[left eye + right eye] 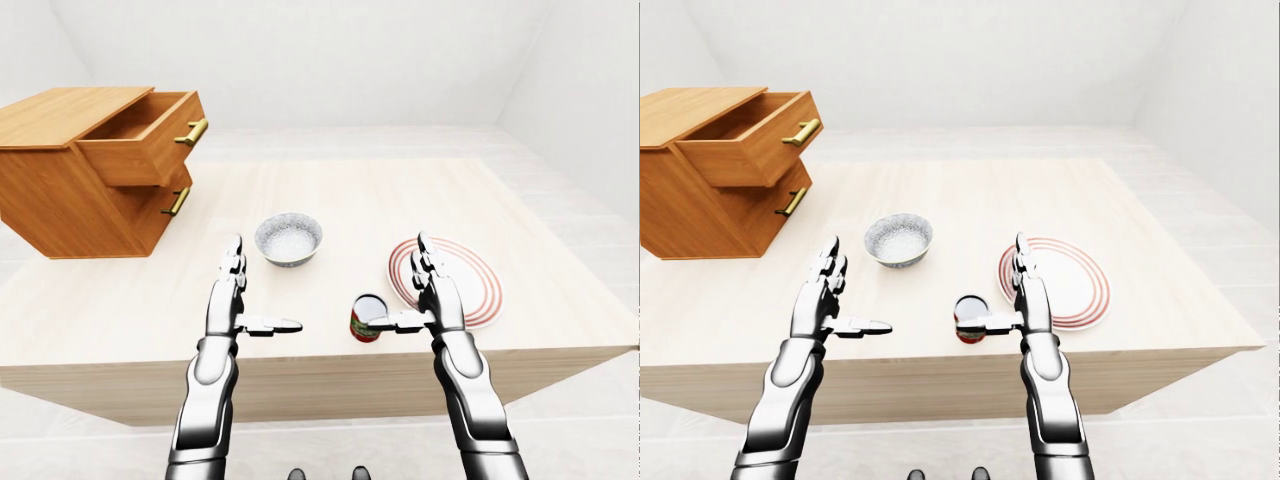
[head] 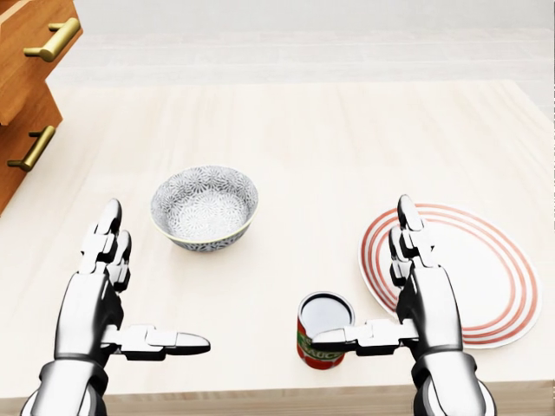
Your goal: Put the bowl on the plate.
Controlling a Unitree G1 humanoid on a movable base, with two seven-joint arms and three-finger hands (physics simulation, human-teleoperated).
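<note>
Bare simulated room, not a real home: blank white walls [image 1: 330, 60], pale tiled floor [image 1: 590, 230], no clutter. Household props only: light wood table [image 2: 347, 139], wooden drawer unit [image 1: 90, 170] with brass handles, top drawer open, up-left of the left hand [image 2: 100, 286].
</note>
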